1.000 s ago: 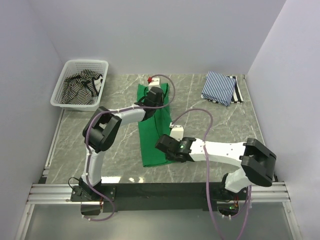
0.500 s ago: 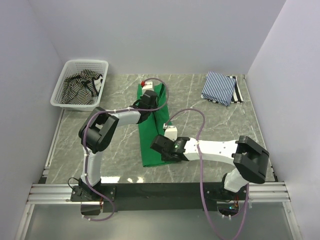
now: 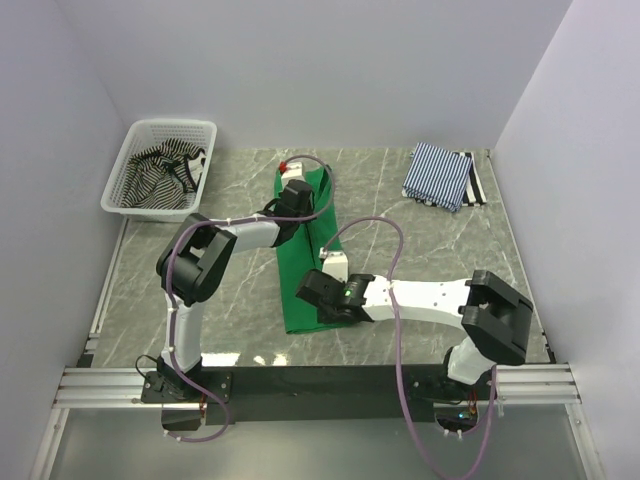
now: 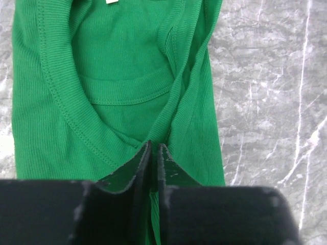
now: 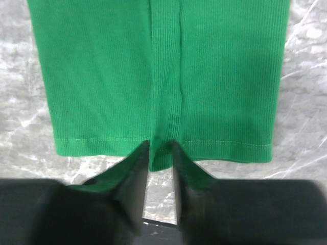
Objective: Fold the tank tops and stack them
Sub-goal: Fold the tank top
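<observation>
One green top [image 3: 298,268] lies flat as long strip, mid desk [image 3: 430,250]. Left end effector [image 4: 154,153] pressed nearly together, pinching fold at neck end. Right end effector [image 5: 161,153] slightly spread around hem ridge; gripping or loose, cannot tell. Cloth looks light, soft, stretchy, likely sags when lifted; best hold at both ends, on stitched hems.

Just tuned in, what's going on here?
Both arms are on the green top, which lies in a narrow strip. The left gripper pinches its neck end; the right gripper straddles a fold at the hem, grip unclear. A blue-striped top sits folded at the far right; a black-and-white top waits in the basket.
</observation>
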{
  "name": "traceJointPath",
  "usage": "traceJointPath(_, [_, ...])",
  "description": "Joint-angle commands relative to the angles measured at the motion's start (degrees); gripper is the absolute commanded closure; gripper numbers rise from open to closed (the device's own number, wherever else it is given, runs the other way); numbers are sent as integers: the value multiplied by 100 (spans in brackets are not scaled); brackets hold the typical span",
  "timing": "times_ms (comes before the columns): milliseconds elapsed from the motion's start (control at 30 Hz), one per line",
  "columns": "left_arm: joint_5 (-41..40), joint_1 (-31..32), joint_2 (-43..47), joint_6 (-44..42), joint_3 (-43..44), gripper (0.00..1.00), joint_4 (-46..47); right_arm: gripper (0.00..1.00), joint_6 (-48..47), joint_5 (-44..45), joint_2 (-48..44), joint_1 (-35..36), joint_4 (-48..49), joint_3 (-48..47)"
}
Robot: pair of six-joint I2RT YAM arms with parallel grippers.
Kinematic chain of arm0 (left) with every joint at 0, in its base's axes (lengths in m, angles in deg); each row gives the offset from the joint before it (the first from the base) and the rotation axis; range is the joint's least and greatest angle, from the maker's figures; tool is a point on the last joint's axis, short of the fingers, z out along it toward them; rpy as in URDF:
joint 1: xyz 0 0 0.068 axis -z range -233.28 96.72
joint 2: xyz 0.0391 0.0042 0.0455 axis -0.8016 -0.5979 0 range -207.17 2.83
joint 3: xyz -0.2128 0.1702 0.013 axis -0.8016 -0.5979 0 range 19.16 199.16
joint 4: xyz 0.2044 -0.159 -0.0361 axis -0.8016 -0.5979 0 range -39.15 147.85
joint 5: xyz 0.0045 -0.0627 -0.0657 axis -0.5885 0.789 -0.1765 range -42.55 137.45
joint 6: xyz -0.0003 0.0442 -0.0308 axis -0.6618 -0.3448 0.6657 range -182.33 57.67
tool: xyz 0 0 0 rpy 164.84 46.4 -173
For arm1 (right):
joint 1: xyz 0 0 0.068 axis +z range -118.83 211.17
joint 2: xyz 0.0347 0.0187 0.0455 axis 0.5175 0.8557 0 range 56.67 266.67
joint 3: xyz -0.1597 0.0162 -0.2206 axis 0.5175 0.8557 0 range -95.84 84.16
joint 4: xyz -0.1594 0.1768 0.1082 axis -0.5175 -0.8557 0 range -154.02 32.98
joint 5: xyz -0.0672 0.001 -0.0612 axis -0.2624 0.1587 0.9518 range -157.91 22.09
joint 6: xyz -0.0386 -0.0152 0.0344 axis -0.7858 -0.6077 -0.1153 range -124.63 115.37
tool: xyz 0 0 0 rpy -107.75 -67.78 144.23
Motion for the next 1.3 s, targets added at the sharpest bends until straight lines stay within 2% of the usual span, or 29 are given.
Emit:
traceJointPath(0, [130, -25, 286, 104, -59, 84, 309, 66, -21, 49, -115, 45, 173, -29])
traceJointPath(67, [130, -25, 391, 95, -50, 73, 292, 59, -73, 93, -299, 45, 191, 15])
traceJointPath(167, [95, -69, 645, 113, -6, 63, 256, 53, -161, 207, -685, 36, 235, 85])
traceJointPath(200, [86, -86, 708, 121, -6, 54, 239, 52, -170, 260, -800, 27, 183, 94])
traceJointPath(300, [60, -183, 1006, 288, 64, 41, 11, 49, -153, 410, -1231, -192, -28, 217])
traceJointPath(333, [16, -209, 1094, 367, 81, 39, -251, 48, -92, 393, -1354, -297, -29, 305])
traceJointPath(433, [-72, -218, 1481, 797, 38, 39, -788, 48, -38, 24, -1942, -841, 277, 928])
traceJointPath(533, [-116, -192, 1990, 1579, -391, 39, -1807, 48, 40, -389, -2400, -1273, 656, 1596])
traceJointPath(633, [103, -139, 2954, 2369, -1418, 39, -2142, 48, 146, -592, -2690, -1396, 841, 2105])
traceJointPath(700, [304, -69, 3352, 2573, -2201, 41, -2379, 48, 225, -749, -2778, -1449, 1033, 2317])
traceJointPath(767, [472, 114, 3939, 2818, -2946, 41, -2424, 47, 260, -873, -2875, -1484, 1192, 2598])
traceJointPath(933, [954, 616, 4811, 3258, -3995, 36, -2460, 46, 278, -1057, -2858, -1511, 1544, 2845])
traceJointPath(1067, [1447, 862, 5085, 3566, -4803, 33, -2161, 46, 287, -1084, -2726, -1519, 1764, 2977])
traceJointPath(1267, [1737, 1205, 5147, 3848, -5226, 32, -1977, 46, 383, -1049, -2498, -1520, 2045, 3091])
